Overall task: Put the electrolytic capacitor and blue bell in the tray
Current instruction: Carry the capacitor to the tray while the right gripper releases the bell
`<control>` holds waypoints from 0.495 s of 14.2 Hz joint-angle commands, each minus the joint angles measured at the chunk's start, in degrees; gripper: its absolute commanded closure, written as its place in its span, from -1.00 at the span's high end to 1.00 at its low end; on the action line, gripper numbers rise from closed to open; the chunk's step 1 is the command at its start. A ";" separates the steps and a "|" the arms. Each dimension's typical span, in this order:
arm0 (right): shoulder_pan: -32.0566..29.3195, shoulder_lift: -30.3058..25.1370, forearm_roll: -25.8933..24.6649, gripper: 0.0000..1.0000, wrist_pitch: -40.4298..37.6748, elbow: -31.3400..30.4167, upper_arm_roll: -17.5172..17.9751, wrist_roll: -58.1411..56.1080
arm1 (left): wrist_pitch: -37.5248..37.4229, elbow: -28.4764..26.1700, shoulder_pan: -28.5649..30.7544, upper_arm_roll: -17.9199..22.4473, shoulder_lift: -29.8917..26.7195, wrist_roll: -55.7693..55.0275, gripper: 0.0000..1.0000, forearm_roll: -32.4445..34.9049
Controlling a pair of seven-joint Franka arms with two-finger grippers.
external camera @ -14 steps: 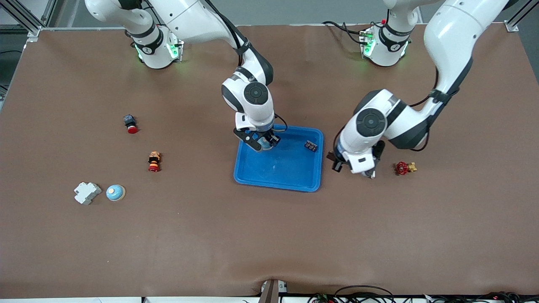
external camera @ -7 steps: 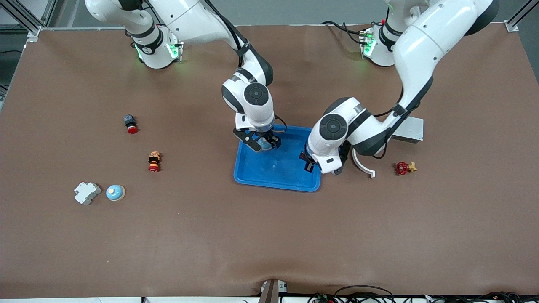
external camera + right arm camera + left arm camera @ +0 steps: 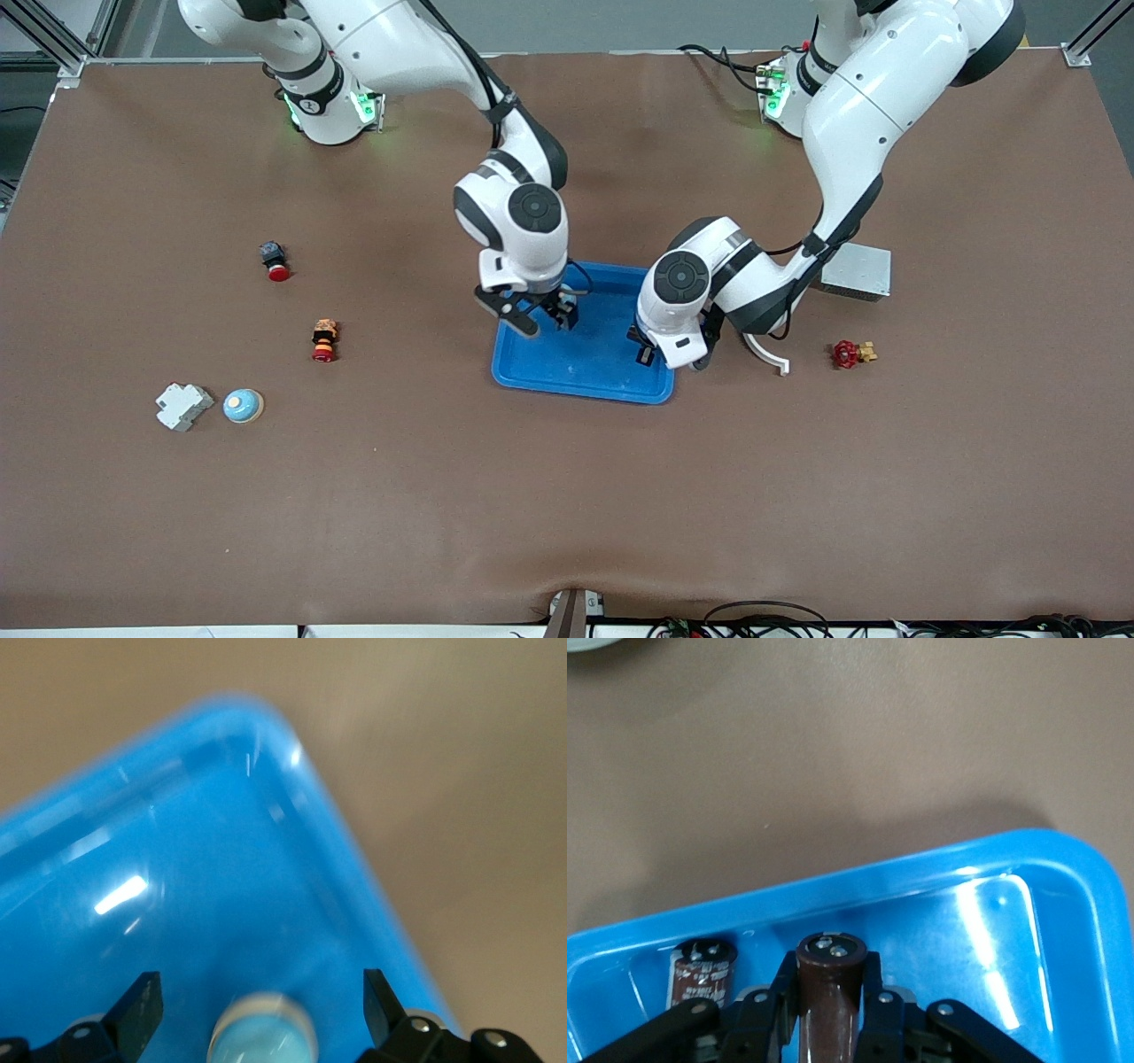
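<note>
The blue tray (image 3: 585,363) lies mid-table. My left gripper (image 3: 647,353) hangs over its corner toward the left arm's end. In the left wrist view this gripper (image 3: 830,967) is shut on a brown electrolytic capacitor (image 3: 828,1010), above the tray (image 3: 939,859). A second, darker capacitor (image 3: 700,973) lies in the tray beside it. My right gripper (image 3: 540,317) is over the tray's other end. In the right wrist view its jaws (image 3: 260,988) stand open, apart from a blue bell (image 3: 263,1032) resting on the tray floor (image 3: 221,859). Another blue bell (image 3: 242,405) sits on the table toward the right arm's end.
A white plastic part (image 3: 183,406) lies beside the table's bell. Two red-capped buttons (image 3: 275,261) (image 3: 324,341) stand farther from the front camera. Toward the left arm's end are a grey metal box (image 3: 855,270), a white curved piece (image 3: 769,354) and a red valve (image 3: 850,354).
My left arm swung from beside the red valve to over the tray's corner, uncovering the grey box. My right gripper opened, let go of the blue bell in the tray, and shifted slightly.
</note>
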 commanded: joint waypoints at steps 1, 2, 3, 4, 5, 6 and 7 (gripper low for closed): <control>-7.57 -5.06 -0.99 1.00 -5.54 -0.44 0.73 -12.15 | 0.10 2.26 -0.74 0.54 1.29 -0.36 -0.85 0.32; -10.11 -6.03 -0.90 1.00 -6.85 -0.62 0.73 -16.71 | 0.10 2.44 -0.83 1.07 1.29 -0.36 -0.22 0.40; -12.14 -7.00 -0.99 1.00 -8.17 -0.62 0.73 -21.20 | 0.10 2.53 -0.83 1.07 1.21 -0.01 0.44 0.40; -14.77 -8.05 -0.99 1.00 -8.97 -0.71 0.73 -25.25 | 0.10 2.61 -0.74 1.07 0.94 0.08 0.99 0.58; -17.32 -9.19 -0.99 1.00 -10.37 -0.88 0.73 -29.55 | 0.01 2.61 -0.66 1.07 0.33 0.43 1.00 1.62; -19.70 -10.42 -0.90 1.00 -11.95 -0.88 0.73 -34.38 | -0.43 2.61 -0.57 1.07 -0.54 0.52 1.00 3.55; -22.76 -11.31 -0.90 1.00 -12.92 -0.97 0.73 -39.39 | -1.13 2.53 0.04 1.07 -1.51 0.61 1.00 4.61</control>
